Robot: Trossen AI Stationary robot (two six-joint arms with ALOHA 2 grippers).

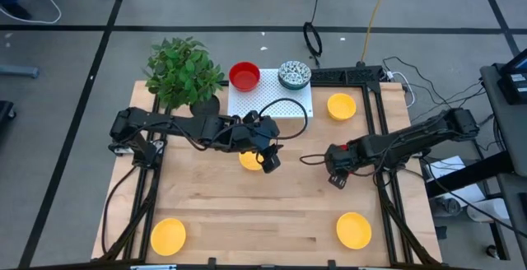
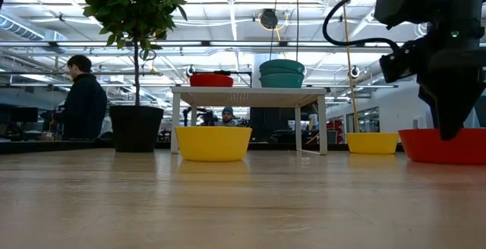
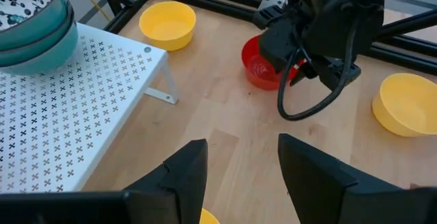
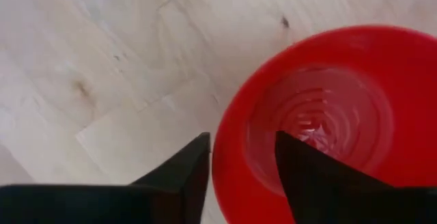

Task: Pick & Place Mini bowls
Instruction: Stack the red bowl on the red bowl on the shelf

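Closest to the front edge of the table sit two yellow bowls, one at the front left and one at the front right, both well away from the arms.

Mid-table, the right gripper hangs right over a red bowl, fingers spread, one outside the rim and one inside, so it straddles the wall without pinching it yet. The left gripper is beside it, near the middle, fingers also spread and holding nothing, with another yellow bowl partly hidden under it.

Farther back there's a white perforated rack carrying a second red bowl and a stack of patterned bowls. One more yellow bowl sits just right of the rack, and a potted plant stands to its left.
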